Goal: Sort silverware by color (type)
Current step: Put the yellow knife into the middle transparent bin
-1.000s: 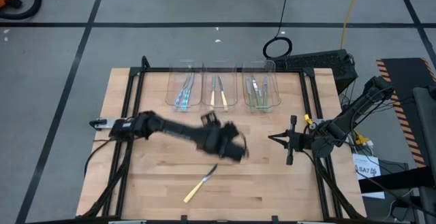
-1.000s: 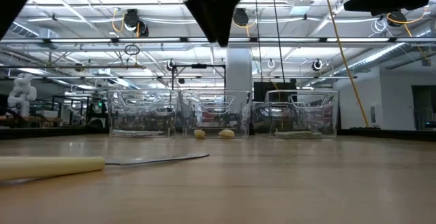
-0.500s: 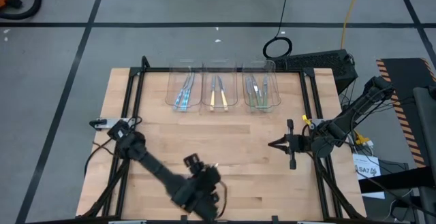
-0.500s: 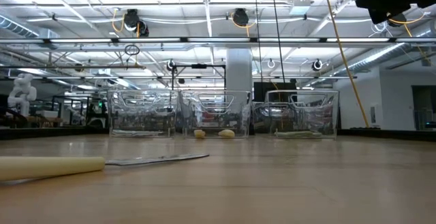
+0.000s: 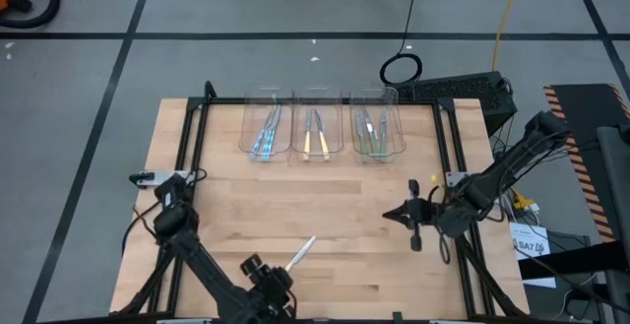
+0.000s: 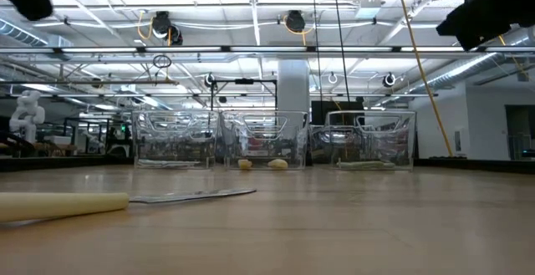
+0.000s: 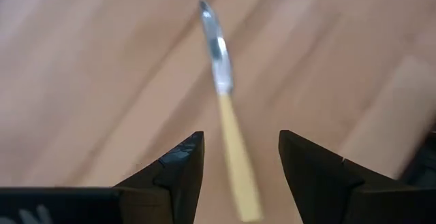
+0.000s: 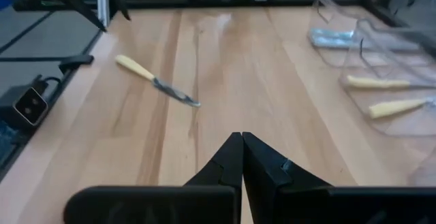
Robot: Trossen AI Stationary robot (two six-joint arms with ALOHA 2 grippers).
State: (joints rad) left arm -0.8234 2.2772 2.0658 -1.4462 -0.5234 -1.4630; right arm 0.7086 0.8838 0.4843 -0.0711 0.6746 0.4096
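One knife with a pale yellow handle (image 5: 300, 253) lies flat on the wood near the table's near edge. The low view shows its handle (image 6: 63, 204), and the right wrist view shows the knife (image 8: 157, 81) farther off. My left gripper (image 5: 268, 283) hovers above the handle end and hides it from above. It is open, and in the left wrist view the left gripper (image 7: 240, 137) has a finger on either side of the handle (image 7: 235, 163) without touching it. My right gripper (image 5: 387, 214) is shut and waits in the air over the table's right part.
Three clear bins stand in a row along the far edge. The left bin (image 5: 264, 132) holds blue-handled pieces, the middle bin (image 5: 315, 132) pale yellow ones, and the right bin (image 5: 372, 132) green ones. Bare wood lies between the bins and the knife.
My left arm has swung from the middle of the table toward the near edge and now hangs over the knife's handle end. My right gripper has drifted a little toward the near edge. The knife has stayed where it was.
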